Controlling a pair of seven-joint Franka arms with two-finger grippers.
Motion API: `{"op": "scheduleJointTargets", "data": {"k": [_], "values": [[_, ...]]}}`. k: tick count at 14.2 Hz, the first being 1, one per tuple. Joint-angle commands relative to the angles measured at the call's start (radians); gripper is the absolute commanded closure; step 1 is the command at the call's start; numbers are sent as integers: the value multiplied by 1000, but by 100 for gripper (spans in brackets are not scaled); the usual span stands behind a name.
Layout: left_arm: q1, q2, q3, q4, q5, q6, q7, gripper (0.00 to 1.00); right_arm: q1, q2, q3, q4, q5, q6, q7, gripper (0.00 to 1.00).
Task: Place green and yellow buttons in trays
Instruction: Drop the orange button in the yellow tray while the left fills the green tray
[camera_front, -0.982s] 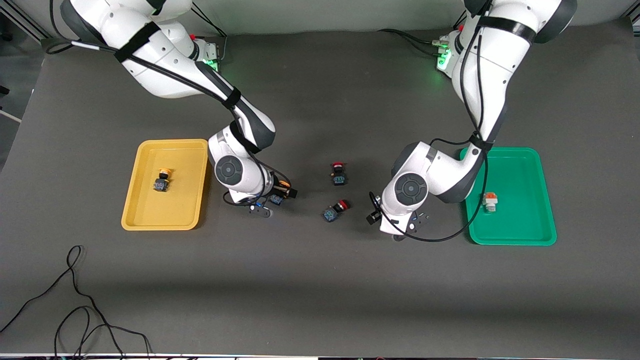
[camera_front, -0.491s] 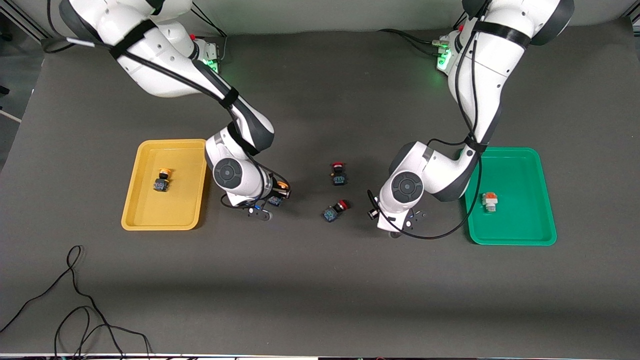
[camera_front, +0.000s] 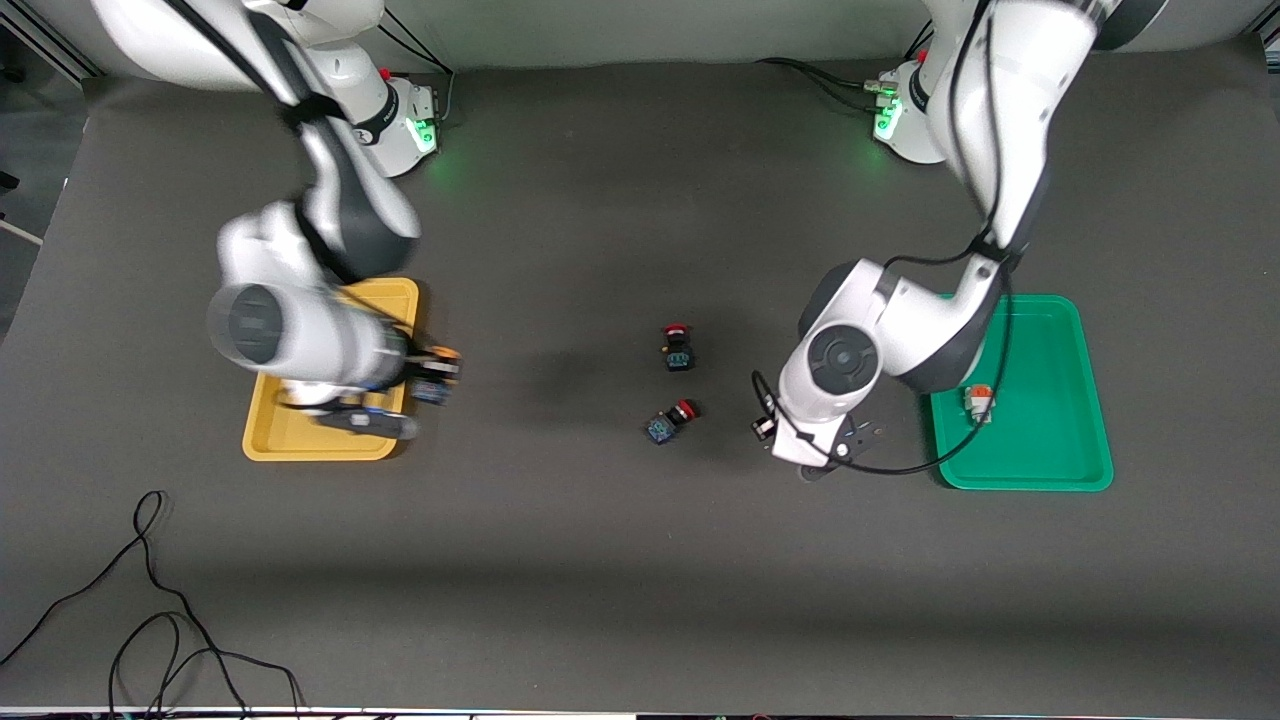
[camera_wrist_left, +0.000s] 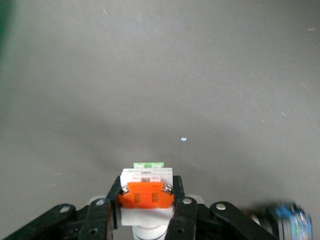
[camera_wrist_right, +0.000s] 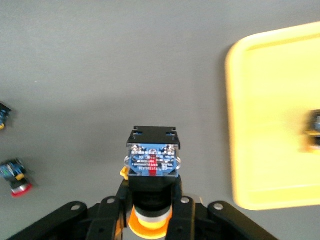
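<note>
the right gripper (camera_wrist_right: 150, 210) is closed on a yellow-capped switch (camera_wrist_right: 152, 160); the black and blue body is clamped between the two fingers (camera_wrist_right: 116, 212), with the orange-yellow cap seen down by the finger bases. in the front view this gripper (camera_front: 425, 378) is held in the air over the edge of the yellow tray (camera_front: 262, 435) that faces the middle of the table, with the switch (camera_front: 432, 382) just outside the rim. a second yellow-capped switch (camera_wrist_right: 313, 131) is seen lying inside that tray from the right wrist view; in the front view it is hidden by the arm.

the left gripper (camera_wrist_left: 147, 210) is closed on a white switch (camera_wrist_left: 146, 187), whose orange block and green tip are seen between the fingers (camera_wrist_left: 102, 215). in the front view the left gripper (camera_front: 815, 448) is held over bare table (camera_front: 640, 560) just beside the green tray (camera_front: 1095, 400), toward the right arm's end of it; the held switch cannot be made out there. another white switch (camera_front: 978, 402) is lying inside the green tray, partly covered by the arm's cable.

two red-capped switches (camera_front: 677, 347) (camera_front: 670, 422) are left on the table between the grippers, close together, one nearer the front camera.
</note>
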Motion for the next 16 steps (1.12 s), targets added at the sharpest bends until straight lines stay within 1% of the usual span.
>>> {"op": "scheduleJointTargets", "data": {"k": [1,2,3,4,6,7,8,9,10,11,13,16], "values": [[42,-159,1,-35,-56,-151,219,82,60,-88,-138,-25,5,-81,-181,100],[82,-194,3,-43,-70,-203,311,82,80,-103,-213,-21,-1,-108,-237,100],[126,-221,1,-46,-76,-261,403,82,87,-123,-259,-8,-1,-145,-272,100],[175,-241,1,-46,-82,-310,489,82,90,-146,-281,-1,-3,-191,-295,100],[275,-271,4,-51,-82,-383,659,82,102,-197,-326,-11,-17,-225,-309,100],[331,-282,6,-54,-81,-394,745,82,108,-214,-341,-36,-39,-228,-308,100],[391,-282,7,-66,-75,-391,837,82,108,-214,-343,-65,-44,-216,-306,100],[439,-281,7,-87,-63,-371,923,82,107,-211,-343,-106,-43,-175,-303,100],[480,-281,9,-124,-41,-325,998,81,108,-212,-343,-164,-44,-100,-302,100],[517,-282,9,-179,-20,-249,1041,81,107,-209,-343,-232,-43,-17,-302,100],[583,-279,9,-314,6,-47,1132,81,108,-168,-341,-312,-43,129,-302,100],[663,-247,9,-513,51,260,1172,81,108,-91,-340,-398,-32,320,-296,100]]}}
